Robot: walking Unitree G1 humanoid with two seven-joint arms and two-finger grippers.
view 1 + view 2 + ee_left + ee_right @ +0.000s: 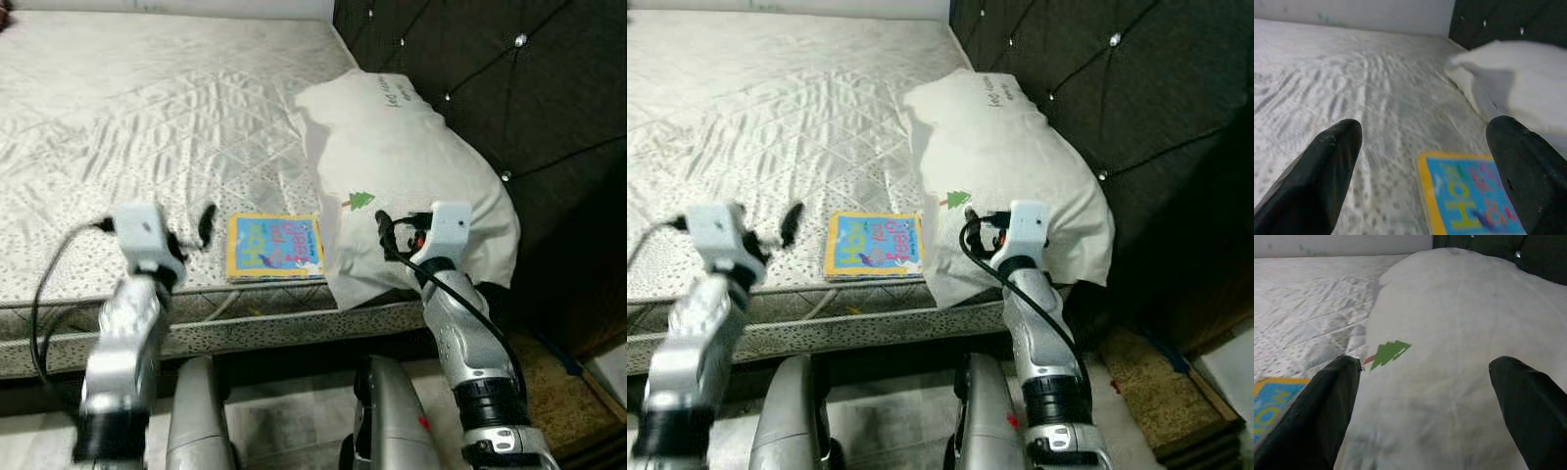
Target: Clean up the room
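A bright picture book (274, 247) with a yellow border and blue cover lies flat near the front edge of the bed's grey quilted mattress (147, 108). To its right, a white pillow (402, 157) with a small green tree print rests against the headboard and overhangs the mattress edge. My left gripper (193, 233) hovers open just left of the book, whose cover (1469, 196) shows between the fingers in the left wrist view. At the pillow's front side, my right gripper (402, 227) is open, its fingers (1332, 401) spread wide with the pillow (1449, 347) ahead of them.
A dark tufted headboard (470, 59) runs along the bed's right side. The mattress front edge (245, 323) is directly before my legs (196, 411). A brown mat (549, 382) lies on the floor at lower right.
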